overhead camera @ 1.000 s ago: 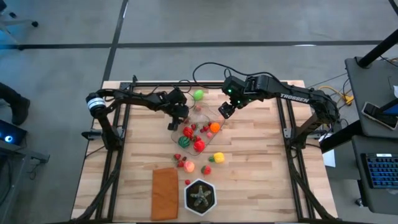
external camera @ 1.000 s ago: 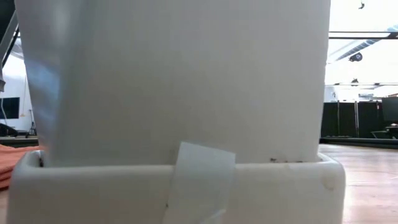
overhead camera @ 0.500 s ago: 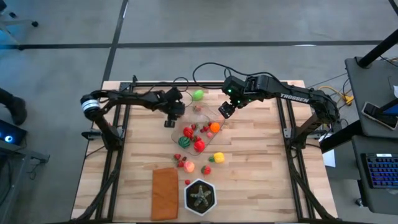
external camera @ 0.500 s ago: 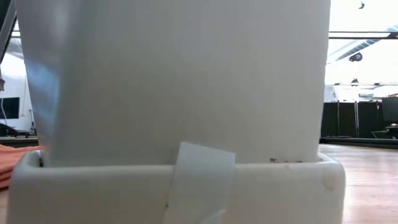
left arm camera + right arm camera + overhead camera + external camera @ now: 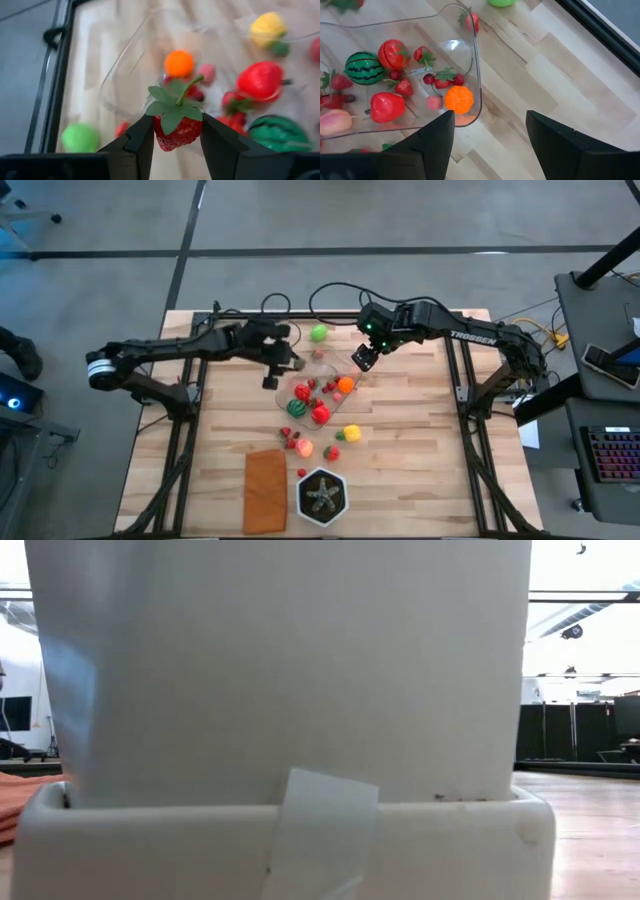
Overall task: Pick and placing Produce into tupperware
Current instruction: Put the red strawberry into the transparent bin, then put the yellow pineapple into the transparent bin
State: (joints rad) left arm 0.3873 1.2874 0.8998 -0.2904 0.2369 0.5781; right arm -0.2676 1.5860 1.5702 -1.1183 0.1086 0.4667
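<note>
The left hand [image 5: 173, 145] was clamped on a small red toy strawberry with green leaves [image 5: 177, 124], held over the far-left edge of the clear rectangular plastic container [image 5: 318, 385] at the middle of the wooden table [image 5: 420, 450]. Inside it sat a red tomato [image 5: 391, 53], a striped dark green watermelon [image 5: 363, 68] and an orange fruit [image 5: 458, 99]. A green ball, perhaps a lime [image 5: 318, 333], lay just outside. The right hand [image 5: 490, 137] hovered beside the container's far corner, fingers [image 5: 438, 137] apart, holding nothing.
</note>
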